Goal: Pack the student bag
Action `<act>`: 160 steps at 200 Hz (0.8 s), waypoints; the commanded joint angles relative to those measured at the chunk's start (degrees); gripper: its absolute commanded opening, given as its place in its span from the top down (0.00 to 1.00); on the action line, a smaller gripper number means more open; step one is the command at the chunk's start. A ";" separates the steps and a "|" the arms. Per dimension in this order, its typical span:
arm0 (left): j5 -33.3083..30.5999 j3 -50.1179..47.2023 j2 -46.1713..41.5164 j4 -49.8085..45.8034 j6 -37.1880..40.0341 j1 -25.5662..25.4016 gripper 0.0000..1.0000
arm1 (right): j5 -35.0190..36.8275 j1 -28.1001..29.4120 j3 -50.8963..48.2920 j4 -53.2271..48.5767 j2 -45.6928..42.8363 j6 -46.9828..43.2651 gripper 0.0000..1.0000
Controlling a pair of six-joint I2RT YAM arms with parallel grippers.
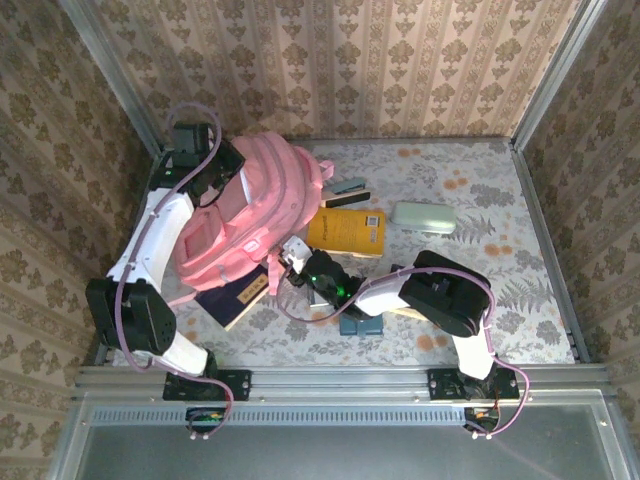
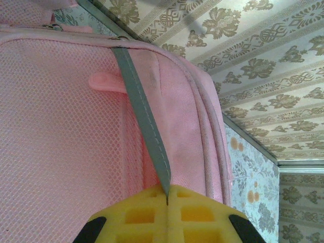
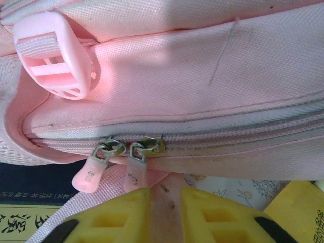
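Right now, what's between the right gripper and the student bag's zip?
Two pink zip pulls hang from the student bag toward the right gripper, in the right wrist view.

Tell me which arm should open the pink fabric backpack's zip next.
Right. The right gripper, jaws narrowly parted, sits just below the two pink rubber zip pulls on the pink fabric backpack; the left gripper is shut on its grey webbing strap.

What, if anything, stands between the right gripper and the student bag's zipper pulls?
Nothing visible. In the right wrist view the right gripper sits just below the student bag, and its two zipper pulls hang right above the gripper, with no other object in between.
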 commanded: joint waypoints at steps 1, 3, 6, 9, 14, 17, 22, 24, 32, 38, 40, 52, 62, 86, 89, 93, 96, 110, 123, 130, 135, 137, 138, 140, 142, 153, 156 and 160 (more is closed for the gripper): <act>-0.04 0.39 -3.85 5.83 -0.93 0.57 1.00 | -1.16 0.60 -0.01 2.19 -1.99 1.36 0.70; 0.00 0.32 -3.87 5.85 -0.93 0.57 1.00 | -1.16 0.60 0.08 2.24 -1.89 1.36 0.70; -0.04 0.26 -3.87 5.95 -0.93 0.57 1.00 | -1.13 0.66 0.23 2.22 -1.85 1.36 0.70; -0.04 0.22 -3.88 5.94 -0.93 0.62 1.00 | -1.18 0.68 0.32 2.20 -1.66 1.36 0.70; -0.04 0.16 -3.89 6.01 -1.06 0.62 1.00 | -1.24 0.70 0.60 2.05 -1.47 1.38 0.70; -0.04 0.13 -4.03 6.07 -1.12 0.64 1.00 | -1.12 0.76 0.78 1.96 -1.32 1.37 0.70; -0.04 0.12 -4.03 6.08 -1.13 0.67 1.00 | -1.17 0.77 1.07 1.75 -1.12 1.44 0.70; -0.04 0.12 -3.98 6.04 -1.11 0.66 1.00 | -1.16 0.77 1.19 1.73 -0.97 1.45 0.70; -0.04 0.12 -4.04 6.07 -1.19 0.66 1.00 | -1.18 0.77 1.68 1.50 -0.56 1.45 0.70; -0.04 0.12 -4.05 6.07 -1.24 0.66 1.00 | -1.17 0.77 2.28 1.24 -0.17 1.42 0.70; -0.04 0.10 -4.05 6.04 -1.27 0.66 1.00 | -1.14 0.77 2.41 1.18 -0.03 1.38 0.70; -0.04 0.04 -4.10 6.20 -1.39 0.66 1.00 | -1.08 0.79 3.45 0.67 0.67 1.36 0.70; 0.04 -0.05 -4.06 6.23 -1.54 0.66 1.00 | -1.14 0.69 4.27 0.39 1.26 1.64 0.69; 0.05 -0.40 -4.12 6.55 -1.72 0.66 1.00 | -2.85 0.61 6.57 -0.94 2.60 2.07 0.70; 0.05 -0.40 -4.06 6.51 -1.72 0.65 1.00 | -2.98 0.60 6.87 -1.27 2.83 2.02 0.70; 0.11 -0.48 -4.12 6.58 -1.80 0.66 1.00 | -3.07 0.64 7.27 -1.69 2.98 2.06 0.70; 0.13 -0.50 -4.06 6.65 -1.80 0.64 1.00 | -3.09 0.60 7.51 -1.87 3.15 2.11 0.70; 0.30 -0.65 -4.06 6.76 -1.98 0.66 1.00 | -2.58 0.60 8.49 -2.64 3.96 2.15 0.70; 0.48 -0.67 -4.02 6.82 -1.98 0.66 1.00 | -2.21 0.54 9.13 -3.34 4.53 2.48 0.71; 0.57 -0.75 -4.01 6.86 -2.04 0.67 1.00 | -2.54 0.52 9.33 -3.32 4.83 2.75 0.70; 0.57 -0.82 -4.01 6.94 -2.11 0.66 1.00 | -2.88 0.53 9.53 -3.51 4.94 2.83 0.70; 0.57 -0.84 -3.97 6.98 -2.15 0.66 1.00 | -3.04 0.52 9.63 -3.56 5.05 2.85 0.70; 0.57 -0.84 -3.97 6.95 -2.16 0.66 1.00 | -3.11 0.51 9.66 -3.58 5.03 2.85 0.70; 0.57 -0.84 -3.92 6.94 -2.20 0.70 1.00 | -3.32 0.55 9.77 -3.67 5.09 2.92 0.70; 0.64 -0.91 -3.89 6.96 -2.26 0.67 1.00 | -3.42 0.52 9.82 -3.82 5.08 3.01 0.70; 0.79 -1.06 -3.83 7.18 -2.39 0.65 1.00 | -3.58 0.56 9.90 -3.87 5.28 3.66 0.67; 0.82 -1.02 -3.80 7.18 -2.41 0.66 1.00 | -3.53 0.53 9.87 -3.75 5.23 3.79 0.66; 0.84 -1.06 -3.84 7.18 -2.56 0.66 1.00 | -3.36 0.51 9.83 -3.62 5.30 3.90 0.64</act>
